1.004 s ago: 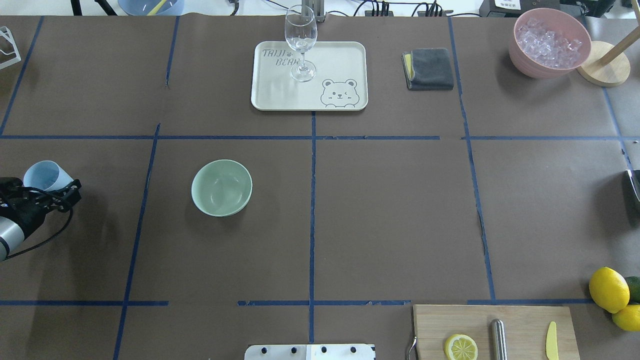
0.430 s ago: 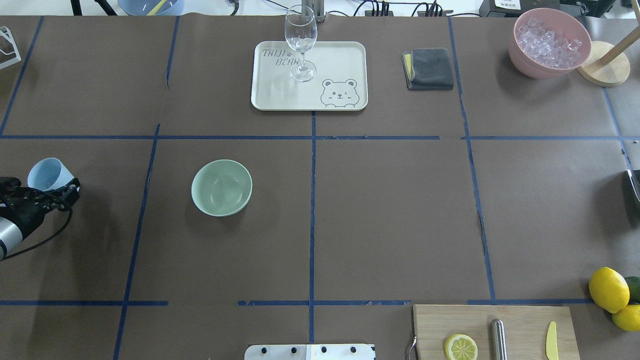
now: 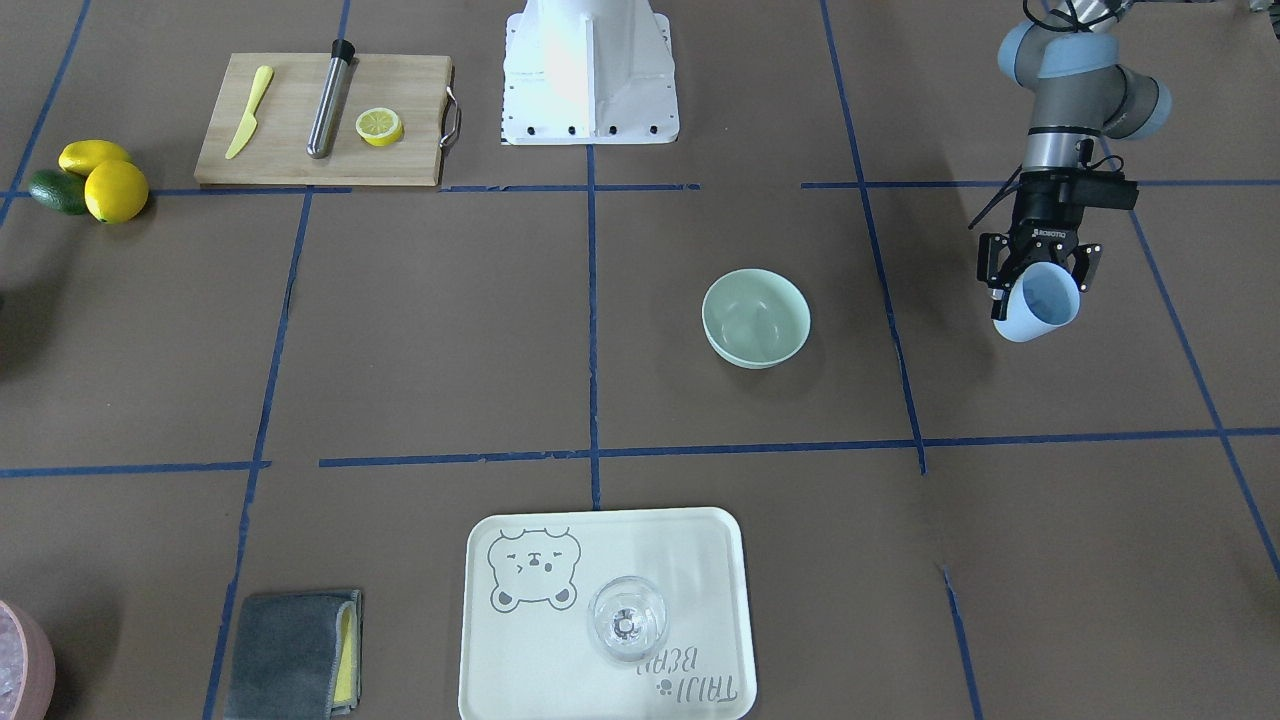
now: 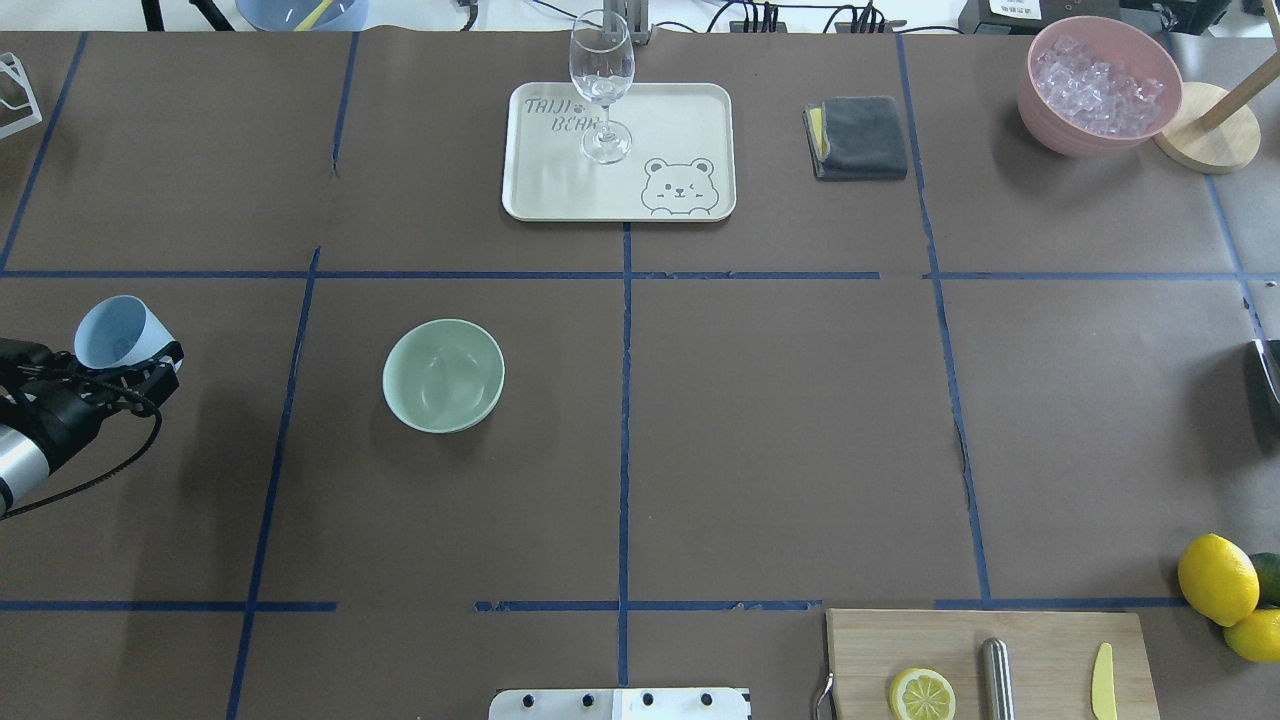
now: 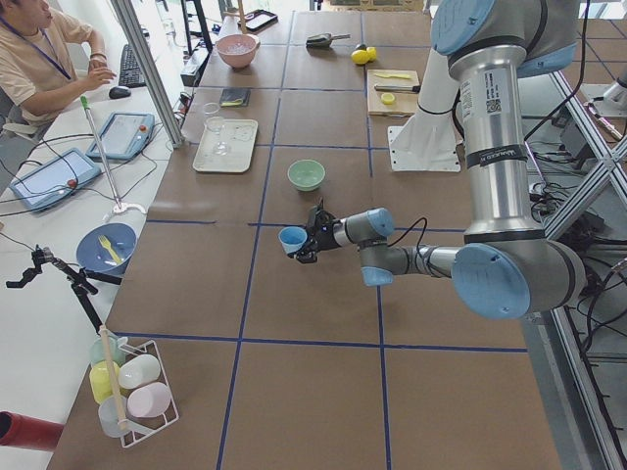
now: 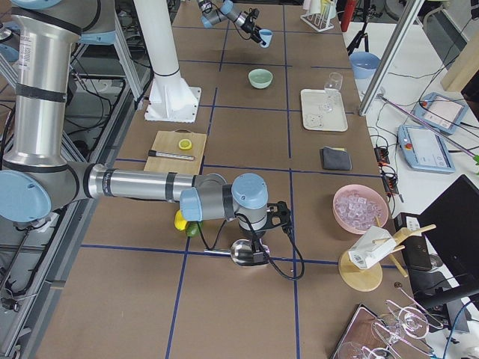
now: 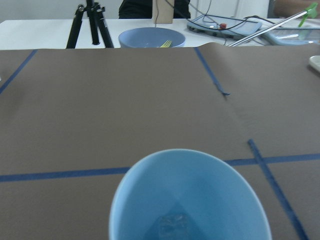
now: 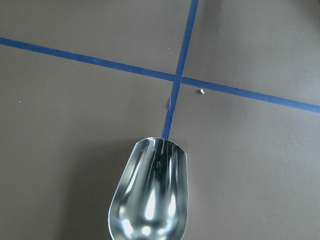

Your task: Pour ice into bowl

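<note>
My left gripper (image 4: 135, 362) is shut on a light blue cup (image 4: 115, 332) held tilted above the table's left side. In the left wrist view a small clear piece of ice (image 7: 172, 226) lies deep inside the cup (image 7: 190, 197). The pale mint-green bowl (image 4: 443, 375) stands on the table to the right of the cup, well apart from it; the front-facing view shows this bowl (image 3: 756, 317) left of the cup (image 3: 1040, 305). My right gripper (image 6: 258, 241) sits far off at a metal scoop (image 8: 150, 200); whether it is open or shut I cannot tell.
A cream tray (image 4: 690, 110) with a wine glass (image 4: 602, 85) stands at the back, a grey cloth (image 4: 860, 137) and a pink container of ice (image 4: 1098, 85) to its right. A cutting board (image 4: 1040, 640), lemon half and lemons (image 4: 1218, 578) lie front right.
The left gripper has carried the cup a little toward the far side and to the right, and the cup's mouth has turned. The bowl has stayed where it was.
</note>
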Robot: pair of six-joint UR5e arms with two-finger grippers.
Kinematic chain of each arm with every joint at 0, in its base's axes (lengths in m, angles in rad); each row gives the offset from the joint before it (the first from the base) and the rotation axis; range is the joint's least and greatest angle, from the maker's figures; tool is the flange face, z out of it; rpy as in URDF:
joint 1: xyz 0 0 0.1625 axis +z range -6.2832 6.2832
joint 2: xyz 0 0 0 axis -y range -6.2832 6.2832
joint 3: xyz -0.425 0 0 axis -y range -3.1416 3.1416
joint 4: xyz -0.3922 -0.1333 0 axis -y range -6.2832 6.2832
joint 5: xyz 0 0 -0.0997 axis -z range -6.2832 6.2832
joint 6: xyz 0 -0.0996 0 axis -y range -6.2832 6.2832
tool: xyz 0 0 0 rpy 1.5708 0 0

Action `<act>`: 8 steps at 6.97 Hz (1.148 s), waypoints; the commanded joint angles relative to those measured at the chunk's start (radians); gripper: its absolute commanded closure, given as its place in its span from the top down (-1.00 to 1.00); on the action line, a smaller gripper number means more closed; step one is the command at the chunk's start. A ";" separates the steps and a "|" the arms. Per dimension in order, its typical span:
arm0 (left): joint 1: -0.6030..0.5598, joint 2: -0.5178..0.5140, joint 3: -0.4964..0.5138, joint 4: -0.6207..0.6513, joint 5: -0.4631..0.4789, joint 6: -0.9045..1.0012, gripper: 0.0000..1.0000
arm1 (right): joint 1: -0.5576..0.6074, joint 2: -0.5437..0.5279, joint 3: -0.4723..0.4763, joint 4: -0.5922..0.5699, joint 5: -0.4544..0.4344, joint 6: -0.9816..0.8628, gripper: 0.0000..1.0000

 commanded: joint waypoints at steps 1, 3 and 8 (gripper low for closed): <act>0.003 -0.010 -0.045 -0.001 -0.004 0.076 -1.00 | 0.000 -0.001 -0.001 0.000 0.000 0.000 1.00; 0.004 -0.019 -0.061 0.007 -0.050 0.151 -1.00 | 0.000 -0.001 -0.003 0.000 -0.003 0.000 1.00; 0.018 -0.152 -0.061 0.194 0.054 0.514 -1.00 | 0.000 -0.001 0.000 0.000 -0.002 0.000 1.00</act>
